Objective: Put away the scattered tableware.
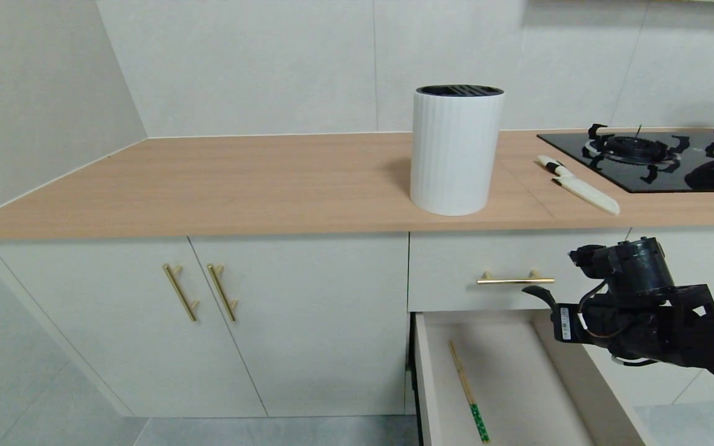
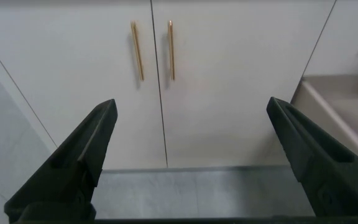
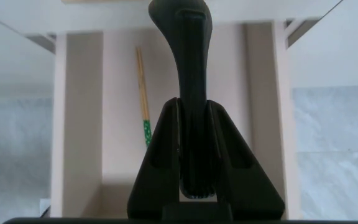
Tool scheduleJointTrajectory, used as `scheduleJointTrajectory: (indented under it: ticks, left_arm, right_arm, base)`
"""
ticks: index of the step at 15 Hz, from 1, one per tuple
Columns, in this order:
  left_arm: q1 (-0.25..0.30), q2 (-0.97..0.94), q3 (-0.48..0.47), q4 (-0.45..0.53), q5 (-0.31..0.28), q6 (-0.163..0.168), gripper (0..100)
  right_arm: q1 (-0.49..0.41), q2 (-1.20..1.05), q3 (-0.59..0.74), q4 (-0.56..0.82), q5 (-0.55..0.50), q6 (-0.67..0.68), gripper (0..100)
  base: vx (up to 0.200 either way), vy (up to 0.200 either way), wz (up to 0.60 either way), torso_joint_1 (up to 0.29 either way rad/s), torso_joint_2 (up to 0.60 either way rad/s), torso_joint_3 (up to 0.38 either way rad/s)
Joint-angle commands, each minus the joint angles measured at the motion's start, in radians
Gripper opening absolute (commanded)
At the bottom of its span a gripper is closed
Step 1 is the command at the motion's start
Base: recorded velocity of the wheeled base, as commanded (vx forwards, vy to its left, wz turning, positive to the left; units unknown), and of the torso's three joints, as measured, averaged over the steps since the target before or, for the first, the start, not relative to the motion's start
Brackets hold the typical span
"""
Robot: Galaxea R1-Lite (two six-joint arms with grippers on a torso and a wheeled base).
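The right gripper (image 1: 538, 292) has its black fingers (image 3: 188, 93) closed on a black object. It hangs over the open pale wooden drawer (image 1: 424, 371), near the slim brass bar handle (image 1: 515, 280) of the flat off-white panel above that drawer. The left gripper (image 2: 191, 104) has its two wedge-shaped matte black fingers (image 2: 89, 155) spread wide with nothing between them. It faces a pair of smooth off-white cabinet doors (image 2: 229, 93) with thin upright brass handles (image 2: 138, 51), above grey floor tiles (image 2: 185, 186).

In the head view, a pair of pale bamboo chopsticks with green-patterned ends (image 1: 467, 390) lies flat on the drawer's bare floor. The two sticks lie side by side toward its nine o'clock wall, with the green ends pointing to six o'clock.

On the wood-grain laminate countertop (image 1: 239, 186) a tall white ribbed cylindrical holder with a black slotted top (image 1: 453, 155) stands upright near the front edge. At its three o'clock, apart from it, a knife with a cream blade and a white handle banded in black (image 1: 577, 184) lies flat. The blade points to about four o'clock and the handle to ten. Just beside the knife, at its two o'clock, a glossy black glass gas hob (image 1: 642, 167) with black cast pan supports is set into the countertop
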Motion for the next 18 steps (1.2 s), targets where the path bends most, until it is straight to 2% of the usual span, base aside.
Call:
scheduleJointTrajectory:
  ticks: [1,10,18]
  left_arm:
    - [0.0,0.001,0.0,0.0,0.0,0.0,100]
    - [0.0,0.001,0.0,0.0,0.0,0.0,100]
    - [0.0,0.001,0.0,0.0,0.0,0.0,100]
  right_arm:
    - [0.0,0.01,0.0,0.0,0.0,0.0,0]
    - [0.0,0.016,0.005,-0.002,0.0,0.0,0]
    - [0.003,0.08,0.012,-0.039,0.0,-0.002,0]
  base:
    - [0.0,0.0,0.0,-0.173,0.47,0.3]
    - [0.0,0.0,0.0,-0.129,0.43,0.302]
    - [0.0,0.0,0.0,-0.009,0.03,0.027]
